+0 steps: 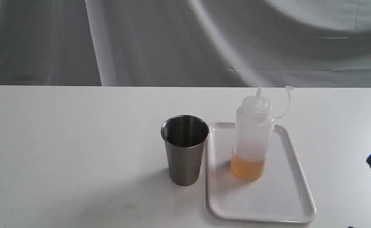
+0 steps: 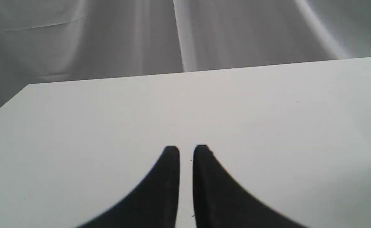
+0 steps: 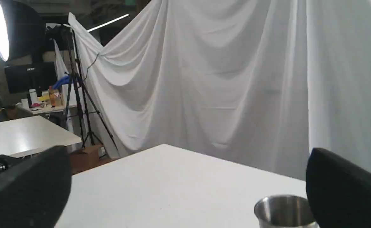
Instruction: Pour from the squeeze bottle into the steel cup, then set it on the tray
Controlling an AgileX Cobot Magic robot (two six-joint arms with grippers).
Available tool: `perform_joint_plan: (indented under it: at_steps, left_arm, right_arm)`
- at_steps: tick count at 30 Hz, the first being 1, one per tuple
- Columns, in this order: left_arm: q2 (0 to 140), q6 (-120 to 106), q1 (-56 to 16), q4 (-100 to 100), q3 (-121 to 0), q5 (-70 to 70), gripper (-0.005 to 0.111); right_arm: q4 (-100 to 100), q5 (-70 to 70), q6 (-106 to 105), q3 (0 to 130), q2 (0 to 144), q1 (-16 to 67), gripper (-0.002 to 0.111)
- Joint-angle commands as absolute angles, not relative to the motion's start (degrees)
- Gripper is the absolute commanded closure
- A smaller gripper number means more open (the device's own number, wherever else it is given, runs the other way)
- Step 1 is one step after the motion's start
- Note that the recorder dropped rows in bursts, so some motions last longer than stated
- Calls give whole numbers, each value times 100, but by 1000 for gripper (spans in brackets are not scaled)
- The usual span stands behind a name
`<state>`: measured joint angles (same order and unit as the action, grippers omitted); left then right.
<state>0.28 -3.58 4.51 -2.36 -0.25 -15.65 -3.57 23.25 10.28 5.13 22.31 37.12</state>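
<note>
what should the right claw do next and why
Probably bring the right claw in toward the squeeze bottle: it stands upright on the tray, ungripped, while the claw is wide open and off to its side; the steel cup waits beside the tray.

We see the translucent squeeze bottle (image 1: 251, 142), a little amber liquid at its bottom and its tethered cap off the nozzle, standing upright on the flat white tray (image 1: 286, 196), the brushed steel cup (image 1: 184, 148) upright just beside the tray.
</note>
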Motion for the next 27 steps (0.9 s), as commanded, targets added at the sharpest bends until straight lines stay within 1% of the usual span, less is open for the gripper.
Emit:
perform_joint_plan:
  at_steps: [1, 13, 16, 17, 19, 24, 26, 27]
  left_arm:
    - [0, -348, 437, -249, 0, -1524, 98]
    - [0, -348, 437, -249, 0, -1524, 98]
    - [0, -348, 437, -249, 0, -1524, 98]
    - [0, -348, 437, -249, 0, -1524, 98]
    - [0, -348, 437, -249, 0, -1524, 98]
    - [0, -348, 437, -249, 0, -1524, 98]
    - [0, -348, 437, -249, 0, -1524, 98]
    - [0, -348, 437, -249, 0, -1524, 98]
  right_arm:
    - [-342, 1901, 1260, 482, 2208, 3731, 3]
    - [-1146, 1557, 2391, 415, 2208, 3731, 3]
    - [-1159, 1892, 2427, 148, 2208, 3731, 10]
    - [-1159, 2083, 2427, 56, 2208, 3731, 14]
    - [-1159, 2631, 2427, 0, 2208, 3731, 30]
    - [-1449, 2498, 2667, 0, 2208, 3731, 89]
    - [-1508, 2458, 2776, 0, 2208, 3731, 108]
    - [-1521, 2458, 2798, 0, 2208, 3731, 108]
